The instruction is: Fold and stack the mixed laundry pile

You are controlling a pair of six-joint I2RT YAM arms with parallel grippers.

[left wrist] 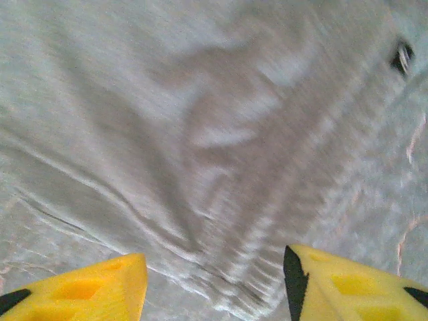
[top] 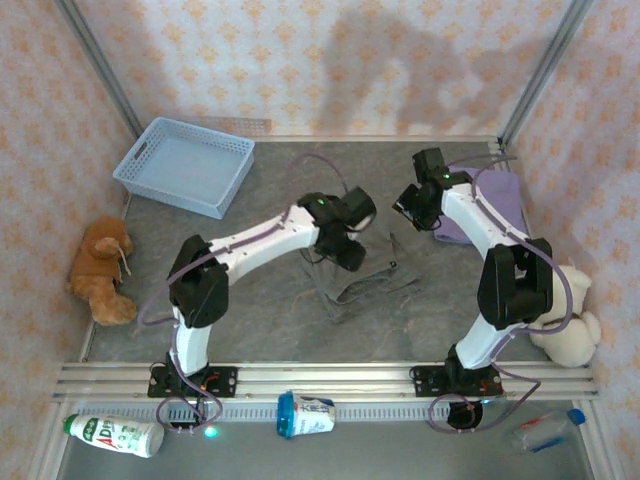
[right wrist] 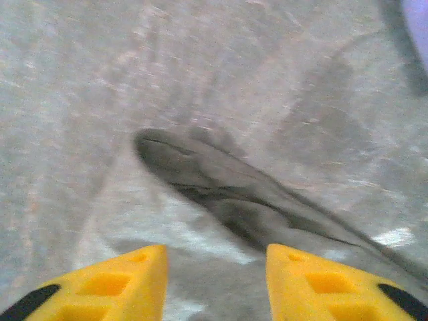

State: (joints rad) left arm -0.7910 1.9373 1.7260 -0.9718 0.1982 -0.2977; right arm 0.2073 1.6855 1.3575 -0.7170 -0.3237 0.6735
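The dull grey corded fabric top (top: 365, 285) is lying rumpled on the middle of the table (top: 270, 185), lavender-purple T-shirt (top: 500, 195) well apart; left gripper (top: 345, 250) over it and right gripper (top: 415, 205) at its edge are hovering, jaws apart, so we are aiming to pinch matching corners

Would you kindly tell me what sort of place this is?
Likely a mock home room built as a robot test cell: wallpaper panels on metal posts, arms bolted to a rail, and a laundry basket.
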